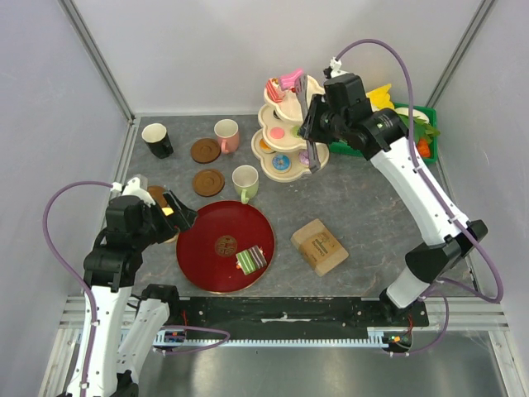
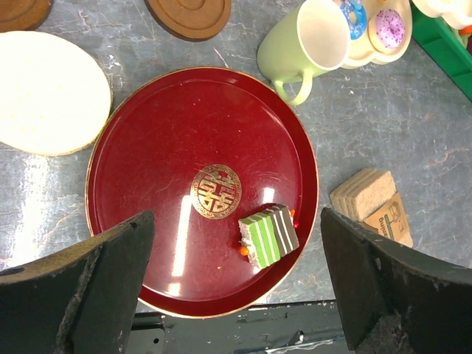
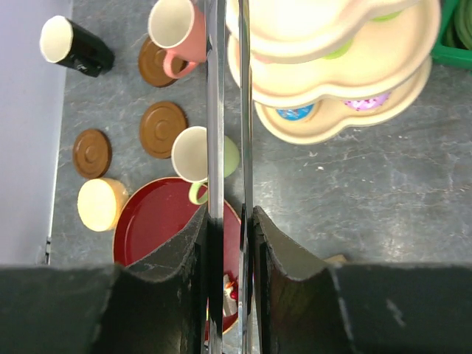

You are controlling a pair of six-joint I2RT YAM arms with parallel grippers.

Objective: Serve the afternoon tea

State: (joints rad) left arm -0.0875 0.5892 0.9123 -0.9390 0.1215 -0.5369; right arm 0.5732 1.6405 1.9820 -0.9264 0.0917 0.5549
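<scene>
A green-and-grey striped cake slice lies on the red round plate; it also shows in the left wrist view. My left gripper is open and empty above the plate's near-left side. My right gripper is shut on metal tongs beside the cream three-tier stand. A pink cake slice sits on the top tier, and iced donuts on the bottom one. Black, pink and pale-green mugs stand near brown coasters.
A tan block lies right of the plate. A green crate with toy vegetables stands at the back right. A cream round object lies left of the plate. Grey walls close in the table.
</scene>
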